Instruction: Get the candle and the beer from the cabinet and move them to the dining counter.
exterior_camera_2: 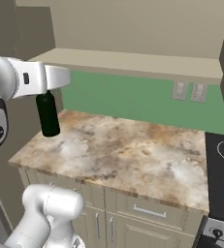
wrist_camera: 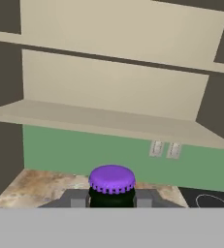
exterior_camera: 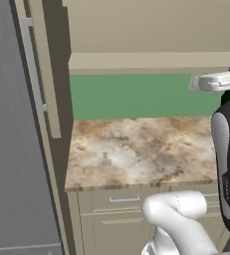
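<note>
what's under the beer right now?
The beer hangs in the hand in front of the stone worktop; open air over the floor lies beneath. Its base does not touch the worktop. The hand covers its neck.

No readable text, label, brand, number or sign stands anywhere; the slim dark glass bottle (exterior_camera_2: 47,114) carries no legible label, and its purple crimped cap (wrist_camera: 112,178) is blank; small dark marks on the robot's arm are too blurred to make out.

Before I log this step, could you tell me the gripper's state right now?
Gripper: closed on the beer at its neck, bottle hanging in front of the worktop.
</note>
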